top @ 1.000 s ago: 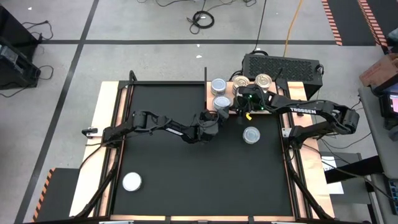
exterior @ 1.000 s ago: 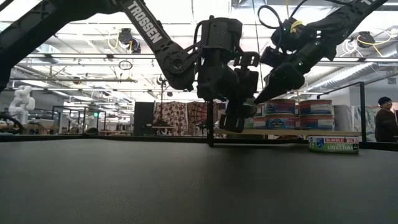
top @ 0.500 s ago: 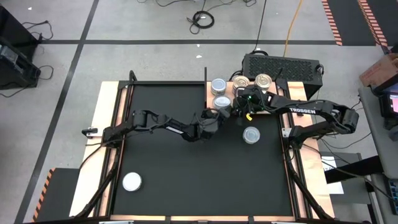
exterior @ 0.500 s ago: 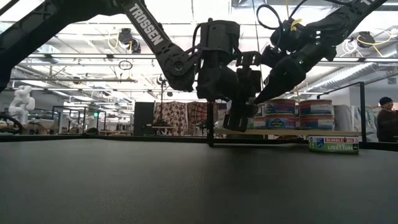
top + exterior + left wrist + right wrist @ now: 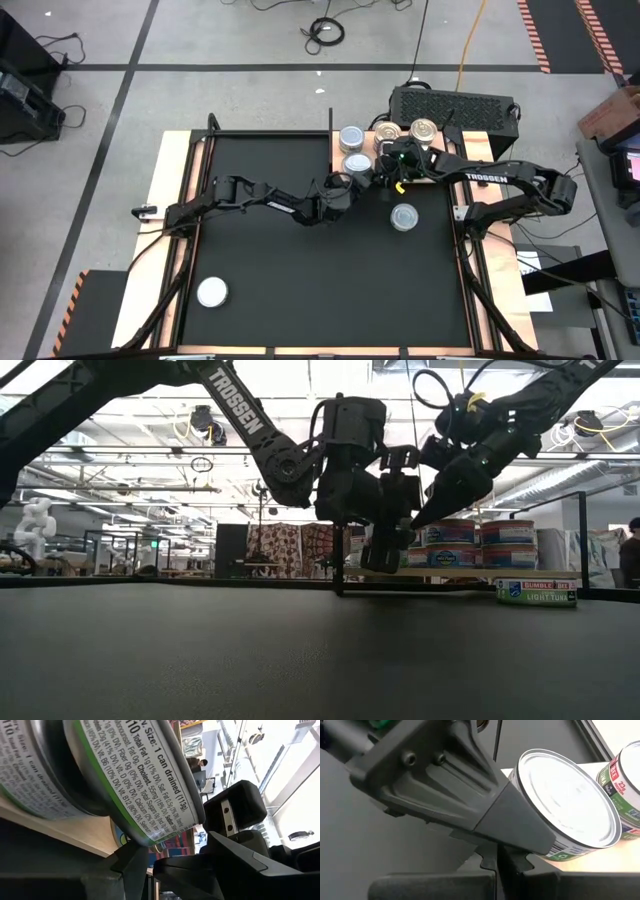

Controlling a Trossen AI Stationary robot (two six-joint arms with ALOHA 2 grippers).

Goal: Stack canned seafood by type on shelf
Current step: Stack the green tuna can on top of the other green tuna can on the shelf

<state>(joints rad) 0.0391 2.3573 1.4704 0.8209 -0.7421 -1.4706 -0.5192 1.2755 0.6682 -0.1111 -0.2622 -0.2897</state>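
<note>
1. Wooden shelf (image 5: 372,150) lies under both hands, carrying tins.
2. Left hand (image 5: 345,185), fingers beside a tin (image 5: 145,785), at the shelf's edge.
3. Right hand (image 5: 385,172), fingers together, just beside it.

My fingers (image 5: 485,815): matt dark plastic. Tin (image 5: 570,810): smooth shiny metal lid, glossy paper label. Shelf (image 5: 75,832): pale wood.

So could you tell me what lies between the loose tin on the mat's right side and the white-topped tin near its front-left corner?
In the high view, only bare black mat lies between the loose tin and the white-topped tin; both grippers work farther back, by the shelf.
</note>
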